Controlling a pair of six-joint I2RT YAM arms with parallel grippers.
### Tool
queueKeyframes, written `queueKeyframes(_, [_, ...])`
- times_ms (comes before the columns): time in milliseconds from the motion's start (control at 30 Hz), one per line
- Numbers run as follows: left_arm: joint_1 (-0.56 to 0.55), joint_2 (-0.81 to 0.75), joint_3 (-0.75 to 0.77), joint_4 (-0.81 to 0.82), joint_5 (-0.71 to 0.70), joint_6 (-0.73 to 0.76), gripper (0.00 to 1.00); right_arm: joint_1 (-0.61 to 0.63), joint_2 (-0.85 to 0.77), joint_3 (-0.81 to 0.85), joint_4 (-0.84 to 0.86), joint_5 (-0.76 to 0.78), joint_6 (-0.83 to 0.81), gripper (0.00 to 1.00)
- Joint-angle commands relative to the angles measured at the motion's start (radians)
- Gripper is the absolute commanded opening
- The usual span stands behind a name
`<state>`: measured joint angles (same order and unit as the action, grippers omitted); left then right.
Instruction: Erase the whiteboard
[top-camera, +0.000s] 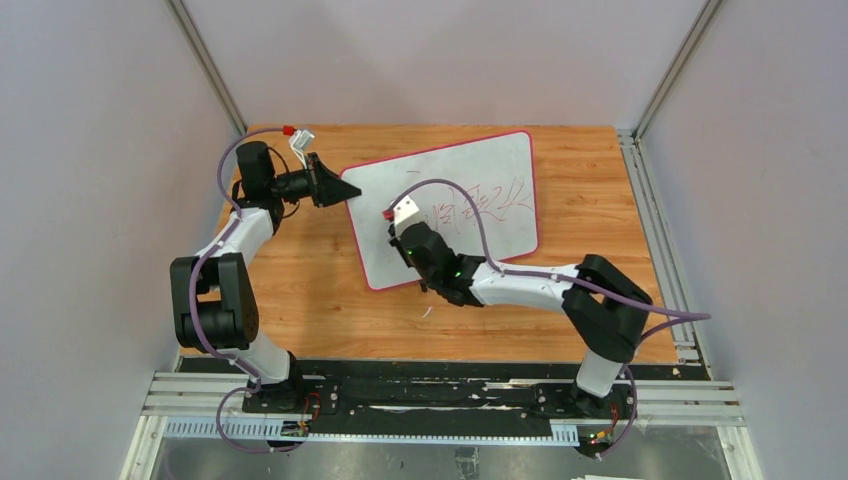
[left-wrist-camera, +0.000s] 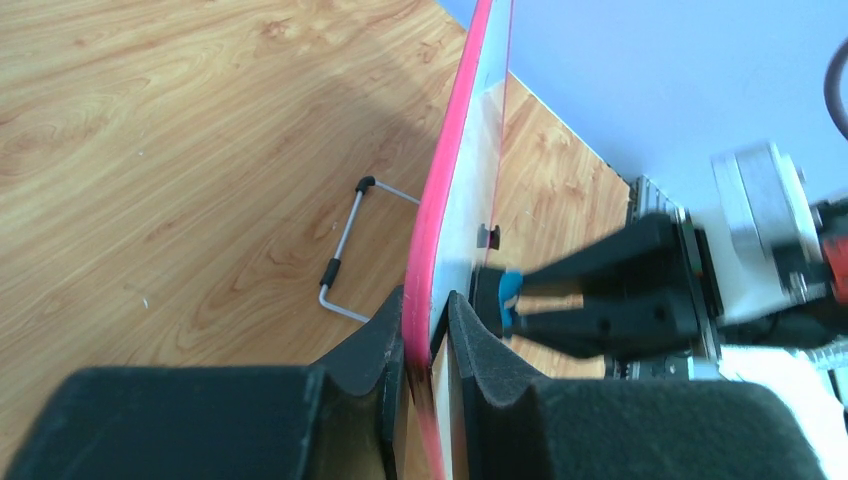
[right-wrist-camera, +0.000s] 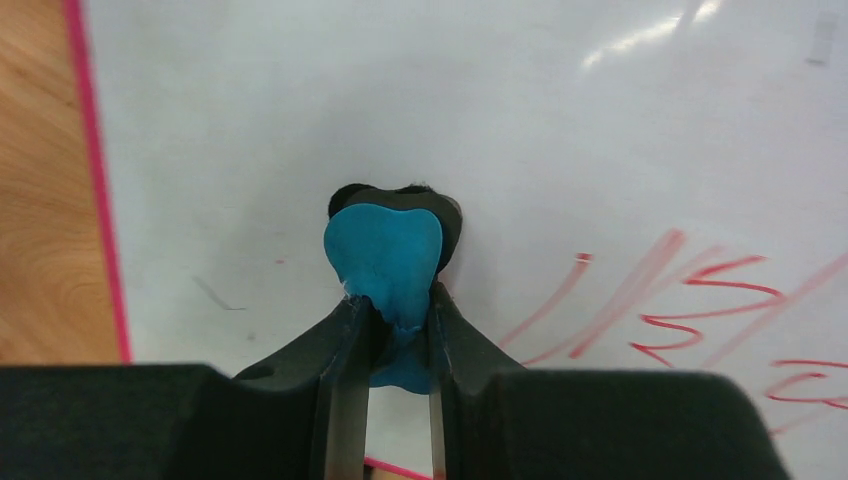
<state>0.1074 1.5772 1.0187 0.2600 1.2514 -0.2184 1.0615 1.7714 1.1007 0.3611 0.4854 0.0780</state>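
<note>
The whiteboard lies at an angle on the wooden table, with red scribbles on its right half. My left gripper is shut on its pink-red rim at the left edge. In the left wrist view the rim runs edge-on between the jaws of the left gripper. My right gripper is shut on the small blue eraser and presses it on the board's left part, left of the scribbles. The eraser also shows in the left wrist view.
A bent metal wire foot with black ends sticks out from the board's back side over the wooden table. Grey walls enclose the table on three sides. A metal rail runs along the right edge.
</note>
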Motion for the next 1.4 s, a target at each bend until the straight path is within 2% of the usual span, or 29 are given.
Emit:
queueKeyframes(0, [-0.003,-0.022,-0.012,0.02,-0.007,0.06,0.0,-0.127,-0.099,-0.094,-0.013,0.064,0.008,0.0])
queueKeyframes(133, [-0.003,-0.021,-0.012,0.022,-0.008,0.062,0.0,-0.168,-0.164,-0.134,-0.013,0.066,-0.002,0.01])
queueKeyframes(267, [-0.003,-0.016,-0.011,0.022,-0.01,0.062,0.0,-0.158,-0.156,-0.108,-0.018,0.023,0.013,0.01])
queueKeyframes(567, [-0.003,-0.021,-0.009,0.022,-0.012,0.059,0.0,0.024,0.057,0.072,-0.019,0.018,0.016,0.01])
queueKeyframes(767, [-0.002,-0.023,-0.012,0.021,-0.009,0.058,0.0,0.081,0.109,0.103,-0.019,0.037,0.016,0.01])
queueKeyframes(967, [-0.003,-0.023,-0.012,0.022,-0.006,0.059,0.0,0.04,0.021,0.011,-0.018,0.087,0.002,0.01])
queueKeyframes(1267, [-0.002,-0.024,-0.013,0.022,-0.004,0.06,0.0,-0.128,-0.188,-0.19,-0.005,0.104,-0.015,0.01])
queueKeyframes(1367, [-0.001,-0.02,-0.009,0.022,-0.006,0.06,0.0,-0.132,-0.211,-0.196,-0.001,0.092,-0.021,0.01])
